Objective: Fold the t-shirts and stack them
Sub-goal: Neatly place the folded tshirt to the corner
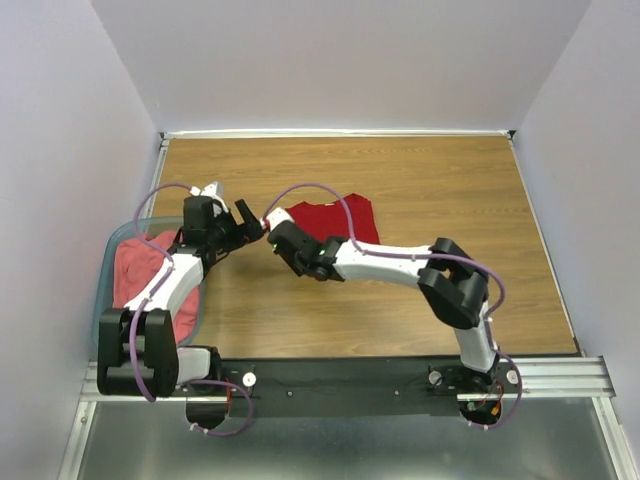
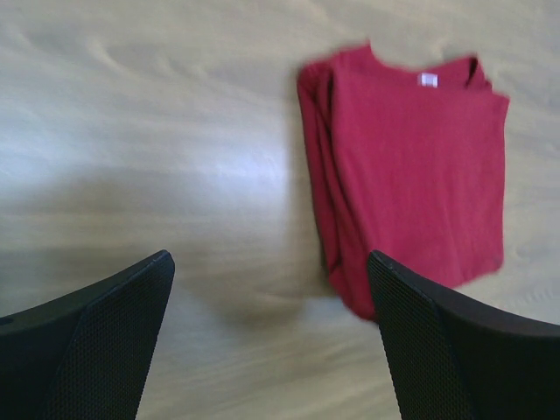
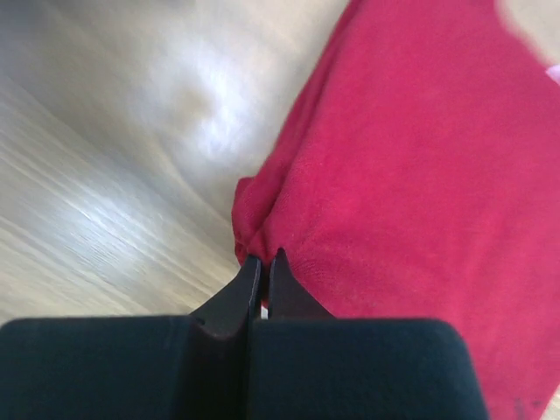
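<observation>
Crimson red t-shirt (image 1: 335, 218) folded to a rough rectangle, flat on the tabletop (image 1: 450, 180) left of centre, white neck label (image 2: 428, 80) facing up, one corner puckered where the right gripper (image 3: 262, 262) pinches it; coral-pink t-shirt (image 1: 135, 268) crumpled in the tub (image 1: 104, 295) at far left.
</observation>
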Controlling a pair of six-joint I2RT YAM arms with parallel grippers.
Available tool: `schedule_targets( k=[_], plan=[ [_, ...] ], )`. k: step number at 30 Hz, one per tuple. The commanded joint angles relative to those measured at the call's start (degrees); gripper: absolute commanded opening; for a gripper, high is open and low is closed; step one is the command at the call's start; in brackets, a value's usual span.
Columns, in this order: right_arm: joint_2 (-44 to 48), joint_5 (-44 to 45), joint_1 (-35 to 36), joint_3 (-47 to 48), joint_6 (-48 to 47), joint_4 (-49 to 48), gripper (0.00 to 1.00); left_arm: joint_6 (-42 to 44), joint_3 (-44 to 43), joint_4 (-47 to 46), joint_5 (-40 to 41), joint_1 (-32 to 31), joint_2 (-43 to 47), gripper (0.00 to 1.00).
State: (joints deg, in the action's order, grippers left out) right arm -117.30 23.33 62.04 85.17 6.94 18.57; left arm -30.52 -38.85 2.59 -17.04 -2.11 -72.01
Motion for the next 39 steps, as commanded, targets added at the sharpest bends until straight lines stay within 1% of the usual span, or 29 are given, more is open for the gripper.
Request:
schedule_targets(
  k=[1, 6, 13, 16, 19, 23, 25, 27, 28, 30, 31, 32, 33, 36, 37, 38, 39],
  plan=[
    [6.10, -5.48, -2.62, -3.41, 4.57, -9.41, 0.00, -6.81, 2.29, -3.54, -6.34, -2.45, -1.47, 0.98],
    [7.52, -8.39, -4.12, -6.59, 6.51, -12.24, 0.00, -12.18, 3.08, -8.21, -5.55, -5.63, -3.13, 0.98],
    [7.87, -11.11, -5.09, -8.96, 7.74, -15.40, 0.00, -19.30, 3.52, -16.02, -5.64, -10.54, -10.24, 0.98],
    [7.87, -11.99, -5.26, -9.66, 8.09, -16.19, 0.00, -22.81, 4.75, -20.15, -5.47, -11.16, -13.06, 0.98],
    [7.87, -12.87, -5.35, -10.45, 8.44, -17.07, 0.00, -23.62, 4.49, -20.61, -2.31, -12.48, -15.34, 0.98],
    [7.52, -13.49, -5.35, -10.98, 8.79, -17.95, 0.00, -23.53, 3.08, -20.61, -0.98, -13.53, -18.78, 0.98],
    [7.34, -13.92, -5.35, -10.99, 8.79, -18.13, 0.00, -23.00, 2.38, -20.35, -0.54, -13.89, -20.62, 0.93],
    [7.34, -14.01, -5.35, -11.16, 8.79, -18.04, 0.00, -22.74, 1.94, -20.17, 0.07, -14.24, -21.50, 0.88],
    [7.26, -14.19, -5.35, -11.25, 8.79, -18.04, 0.01, -22.65, 1.76, -19.99, 0.77, -14.59, -21.94, 0.81],
    [7.08, -14.11, -5.44, -11.60, 8.71, -18.04, 0.00, -22.39, 0.71, -19.38, 1.83, -15.11, -22.74, 0.72],
    [7.17, -14.10, -5.44, -11.78, 8.70, -18.13, 0.00, -21.95, 0.27, -18.59, 2.62, -15.55, -23.26, 0.62],
    [7.08, -14.10, -5.44, -11.78, 8.70, -18.65, 0.00, -21.69, 0.01, -18.24, 2.97, -15.73, -23.53, 0.58],
    [7.25, -14.10, -5.44, -12.04, 8.53, -19.61, 0.00, -21.42, -0.95, -17.80, 3.76, -15.82, -23.88, 0.48],
    [7.61, -13.93, -5.44, -12.30, 8.09, -19.71, 0.01, -19.23, -3.41, -14.99, 6.04, -15.82, -25.02, 0.31],
    [7.69, -14.10, -5.44, -12.48, 8.00, -19.71, 0.02, -17.05, -4.38, -12.63, 8.31, -15.82, -25.46, 0.24],
    [7.87, -14.19, -5.44, -12.74, 7.91, -19.62, 0.07, -15.81, -5.52, -11.39, 9.55, -15.82, -25.81, 0.19],
    [8.31, -14.45, -5.44, -13.27, 7.83, -19.62, 0.21, -12.75, -8.41, -8.33, 12.26, -15.65, -26.60, 0.11]
  ],
)
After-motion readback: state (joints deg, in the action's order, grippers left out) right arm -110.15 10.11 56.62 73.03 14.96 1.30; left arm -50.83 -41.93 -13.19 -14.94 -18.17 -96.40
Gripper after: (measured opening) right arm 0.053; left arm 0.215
